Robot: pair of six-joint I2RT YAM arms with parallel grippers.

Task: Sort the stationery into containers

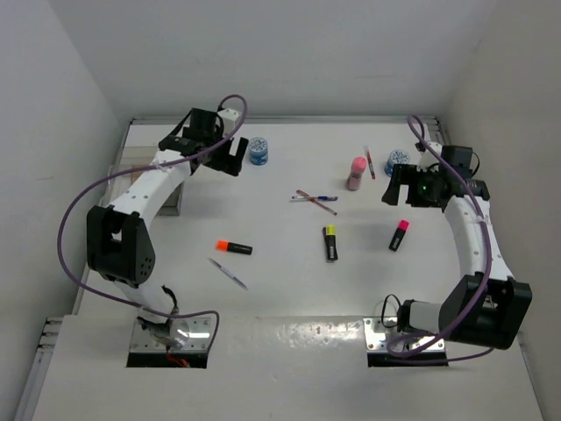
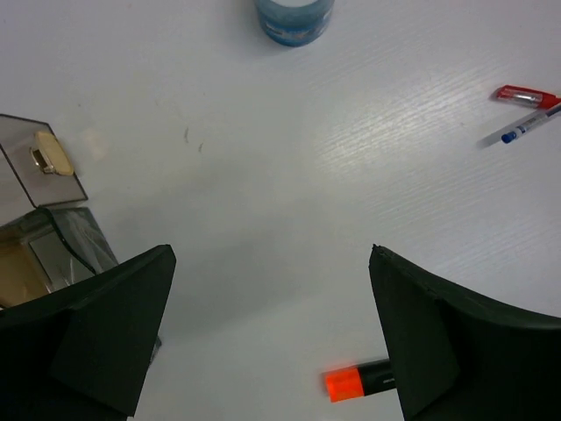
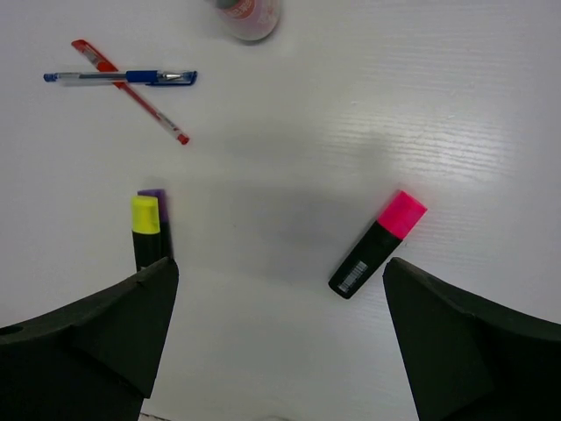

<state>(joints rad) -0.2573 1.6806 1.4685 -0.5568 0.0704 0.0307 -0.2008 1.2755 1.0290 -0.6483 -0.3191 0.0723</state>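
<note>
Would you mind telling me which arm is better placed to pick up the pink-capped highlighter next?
The right. The open right gripper hovers close to the pink-capped highlighter, which lies in its wrist view; the left gripper is far off on the other side, near the blue-speckled jar.

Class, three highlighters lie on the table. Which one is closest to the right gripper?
The pink-capped highlighter, beside the right gripper; the yellow-capped highlighter and orange-capped highlighter lie farther left.

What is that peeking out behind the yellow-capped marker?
A purple cap lies tight against the yellow-capped marker. Its body is mostly hidden by the marker and a black finger of the right gripper.
</note>
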